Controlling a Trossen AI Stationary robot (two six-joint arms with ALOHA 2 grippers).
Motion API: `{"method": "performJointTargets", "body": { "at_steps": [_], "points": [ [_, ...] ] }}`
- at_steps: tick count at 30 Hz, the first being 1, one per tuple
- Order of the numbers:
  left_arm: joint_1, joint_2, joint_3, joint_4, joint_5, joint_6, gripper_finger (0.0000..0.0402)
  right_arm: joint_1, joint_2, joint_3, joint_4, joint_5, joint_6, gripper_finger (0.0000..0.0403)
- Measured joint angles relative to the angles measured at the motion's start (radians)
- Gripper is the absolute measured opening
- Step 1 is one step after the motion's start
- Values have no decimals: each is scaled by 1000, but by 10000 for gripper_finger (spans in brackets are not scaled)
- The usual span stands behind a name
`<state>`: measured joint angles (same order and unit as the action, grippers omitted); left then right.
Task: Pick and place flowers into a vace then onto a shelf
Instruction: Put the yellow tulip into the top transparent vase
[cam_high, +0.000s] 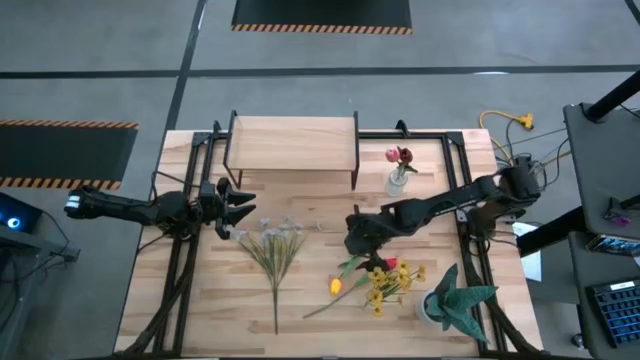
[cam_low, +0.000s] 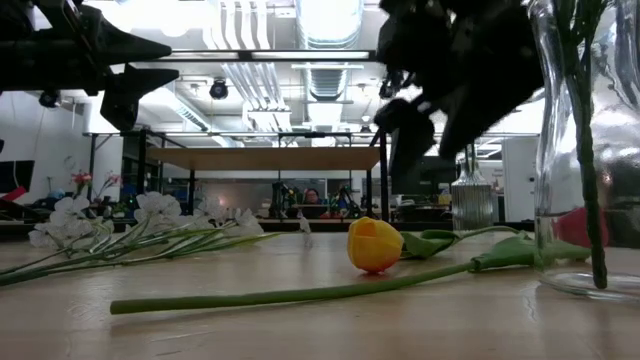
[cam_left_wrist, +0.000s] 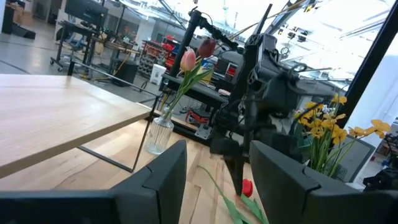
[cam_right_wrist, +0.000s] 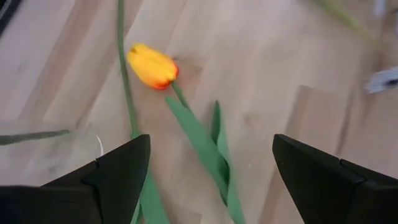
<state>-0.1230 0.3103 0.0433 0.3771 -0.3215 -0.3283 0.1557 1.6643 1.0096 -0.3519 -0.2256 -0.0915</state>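
Observation:
A ribbed glass vase (cam_high: 397, 181) with a pink and a maroon tulip (cam_left_wrist: 188, 60) stands right of the shelf (cam_high: 290, 143). A yellow-orange tulip (cam_right_wrist: 153, 67) lies on the table on its side, a red tulip (cam_high: 402, 264) beside it. A bunch of white blooms (cam_high: 272, 243) lies left of the middle. A yellow sprig (cam_left_wrist: 324, 127) stands in a second clear glass vase (cam_low: 588, 150). My right gripper (cam_right_wrist: 211, 180) hangs open above the yellow-orange tulip's stem and leaves, pointing down at a slant. My left gripper (cam_high: 236, 208) waits open, level, above the table's left side.
A spiky green plant in a white pot (cam_high: 452, 300) stands at the near right. Black frame rails (cam_high: 180, 260) run along both table sides. Bare wood lies at the near left and between the white blooms and the tulips.

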Motion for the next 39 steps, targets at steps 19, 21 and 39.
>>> {"method": "performJointTargets", "body": {
  "at_steps": [19,21,39],
  "points": [
    [0,6,0,0,0,-7,159,31,72,0,131,-22,-40,327],
    [0,5,0,0,0,-7,159,35,72,0,132,-22,-53,327],
    [0,11,0,0,0,-33,159,40,141,0,194,-18,-147,326]
  ]
}}
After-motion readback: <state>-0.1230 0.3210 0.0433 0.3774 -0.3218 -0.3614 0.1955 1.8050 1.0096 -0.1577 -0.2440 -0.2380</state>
